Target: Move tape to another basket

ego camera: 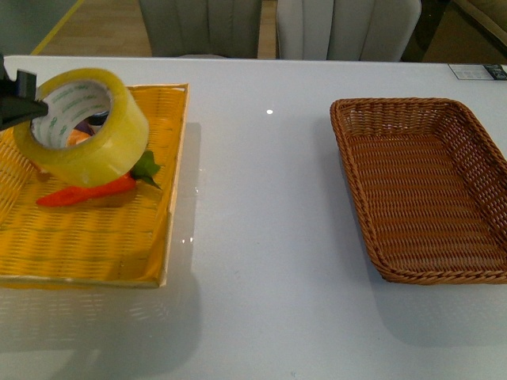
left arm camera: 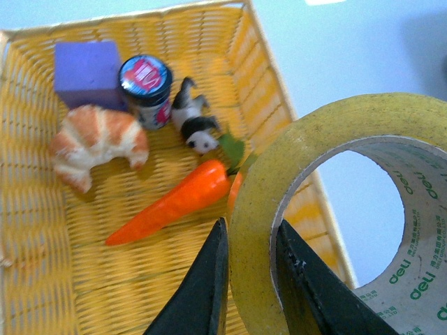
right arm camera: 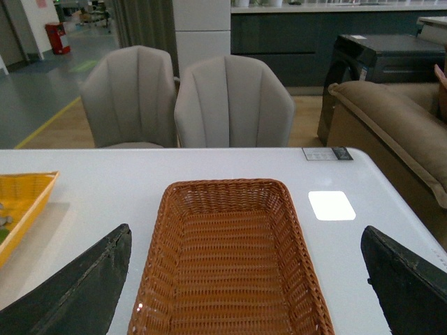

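The tape (ego camera: 83, 127), a wide yellowish roll with a white core and green lettering, hangs in the air above the yellow tray. My left gripper (ego camera: 32, 105) is shut on its wall; in the left wrist view the black fingers (left arm camera: 209, 279) pinch the roll's wall (left arm camera: 251, 230) from outside and inside. The brown wicker basket (ego camera: 475, 119) stands empty at the right of the table. My right gripper (right arm camera: 244, 279) is open short of the basket, on my side, with nothing between its fingers.
The yellow tray (ego camera: 79, 261) at the left holds a toy carrot (left arm camera: 171, 206), a croissant (left arm camera: 98, 143), a purple block (left arm camera: 87, 73), a small jar (left arm camera: 147, 87) and a panda figure (left arm camera: 195, 122). White table (ego camera: 261, 237) lies between the baskets. Chairs (right arm camera: 181, 98) stand behind.
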You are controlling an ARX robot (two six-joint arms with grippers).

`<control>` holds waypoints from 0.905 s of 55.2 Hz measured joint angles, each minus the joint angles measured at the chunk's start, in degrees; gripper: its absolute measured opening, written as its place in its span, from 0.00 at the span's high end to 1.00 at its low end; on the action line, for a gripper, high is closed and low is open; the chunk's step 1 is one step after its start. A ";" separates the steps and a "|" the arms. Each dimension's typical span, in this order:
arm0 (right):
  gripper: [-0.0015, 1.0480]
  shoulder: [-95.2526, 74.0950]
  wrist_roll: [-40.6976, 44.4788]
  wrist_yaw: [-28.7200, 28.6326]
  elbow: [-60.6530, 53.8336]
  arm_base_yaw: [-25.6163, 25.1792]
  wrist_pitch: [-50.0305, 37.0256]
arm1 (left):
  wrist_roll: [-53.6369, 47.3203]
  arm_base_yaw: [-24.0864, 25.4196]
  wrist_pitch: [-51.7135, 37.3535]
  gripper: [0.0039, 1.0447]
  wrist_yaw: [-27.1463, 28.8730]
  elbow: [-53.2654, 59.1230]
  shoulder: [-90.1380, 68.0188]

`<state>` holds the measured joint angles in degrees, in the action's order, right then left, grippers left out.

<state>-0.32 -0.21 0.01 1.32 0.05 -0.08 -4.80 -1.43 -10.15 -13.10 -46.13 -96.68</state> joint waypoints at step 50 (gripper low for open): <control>0.09 -36.11 -23.69 -6.36 18.32 10.29 -0.44 | 12.90 -28.79 7.10 0.87 1.16 -2.40 10.25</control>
<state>-36.42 -23.90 -6.35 19.64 10.35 -0.51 8.10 -30.22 -3.05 -11.94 -48.53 -86.43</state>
